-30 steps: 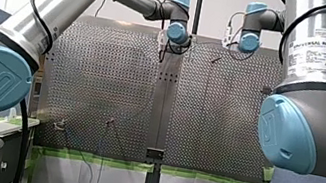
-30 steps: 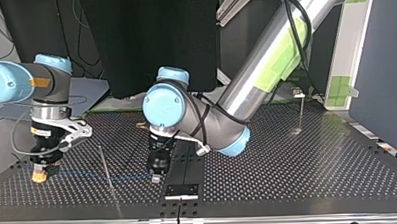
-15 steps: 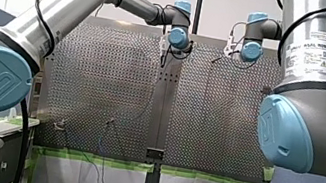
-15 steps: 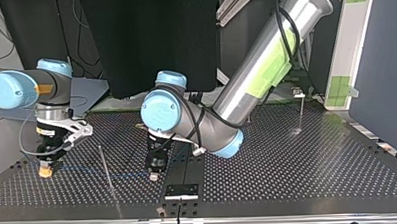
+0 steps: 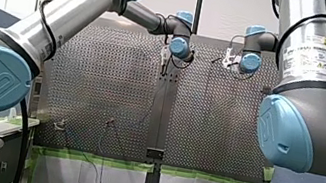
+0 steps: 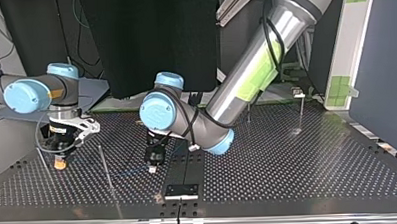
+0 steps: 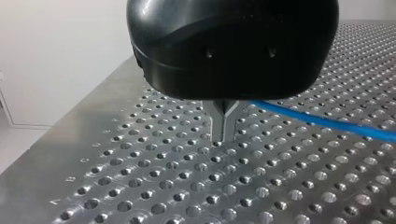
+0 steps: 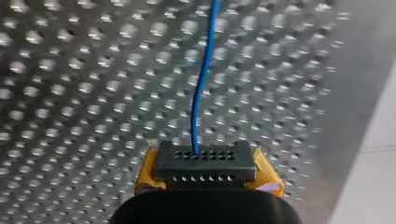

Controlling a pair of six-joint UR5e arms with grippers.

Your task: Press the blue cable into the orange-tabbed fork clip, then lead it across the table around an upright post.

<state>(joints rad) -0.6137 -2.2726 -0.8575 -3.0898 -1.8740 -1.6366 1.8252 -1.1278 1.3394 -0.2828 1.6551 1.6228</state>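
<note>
Two claws pinch one blue cable. My left claw (thin metal fingers) grips it down at the bench. My right claw squeezes it with yellow pads.

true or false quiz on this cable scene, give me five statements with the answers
1. My left end effector and my right end effector both grip the blue cable. True.
2. The left end effector's fingers are spread wide apart. False: they are closed together, with the tips close to the table.
3. In the right wrist view the cable leads ahead from between yellow pads. True.
4. The table is smooth wood. False: it is perforated metal.
5. In the top view a thin upright post stands between the two end effectors. True.
</note>
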